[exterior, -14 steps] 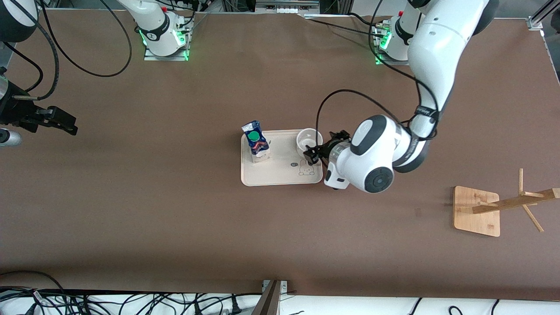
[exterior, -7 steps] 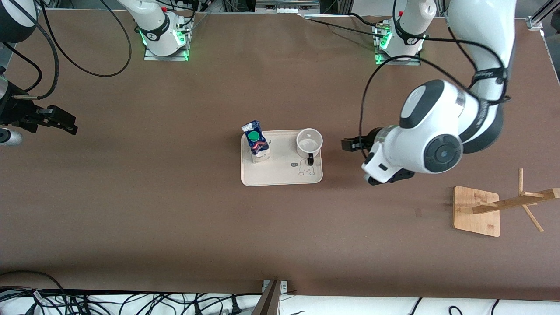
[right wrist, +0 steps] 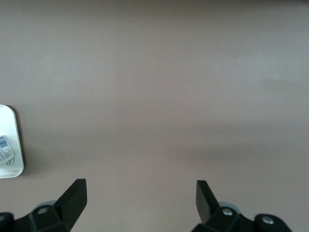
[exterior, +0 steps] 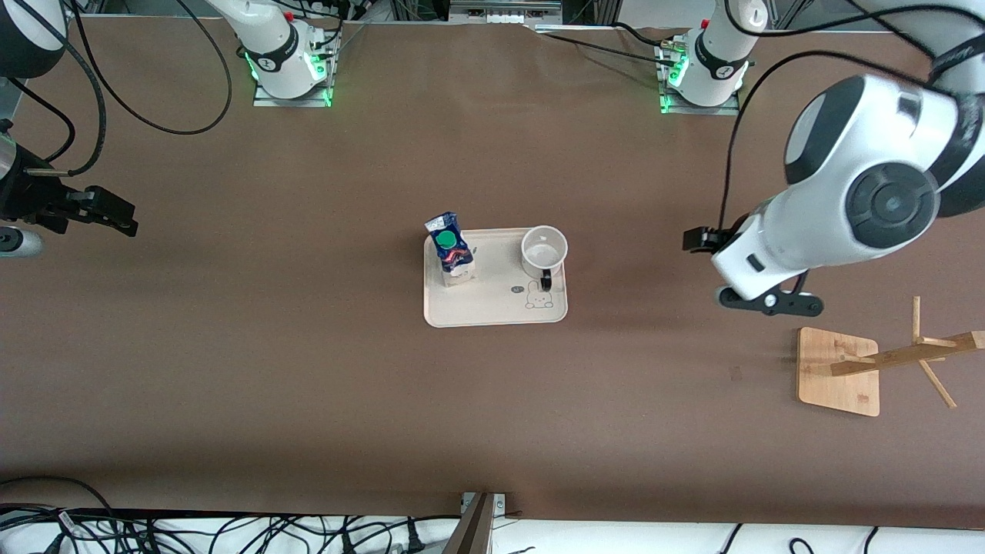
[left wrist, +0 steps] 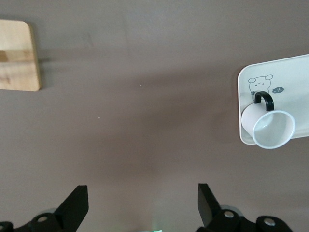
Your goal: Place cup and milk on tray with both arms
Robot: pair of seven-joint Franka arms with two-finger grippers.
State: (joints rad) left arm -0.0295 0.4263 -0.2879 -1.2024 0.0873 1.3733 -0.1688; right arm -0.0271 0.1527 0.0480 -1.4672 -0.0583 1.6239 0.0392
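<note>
The cream tray [exterior: 492, 304] lies mid-table. The white cup [exterior: 544, 250] stands upright on the tray's end toward the left arm, black handle toward the bunny drawing. The blue and white milk [exterior: 450, 250] with a green cap stands on the tray's end toward the right arm. My left gripper [exterior: 697, 239] is open and empty over bare table between the tray and the wooden rack; its wrist view [left wrist: 141, 203] shows the cup [left wrist: 268, 126] and tray [left wrist: 289, 79] apart from it. My right gripper [exterior: 115, 217] waits open and empty at the right arm's end of the table [right wrist: 140, 195].
A wooden rack with a square base [exterior: 839, 372] and a tilted peg pole [exterior: 908, 354] stands toward the left arm's end; its base shows in the left wrist view [left wrist: 18, 55]. The tray's rim [right wrist: 12, 166] shows in the right wrist view. Cables lie along the near edge.
My left gripper has let go of the cup's handle and drawn away from the tray toward the left arm's end, rising. The cup stays on the tray. The right arm has not moved.
</note>
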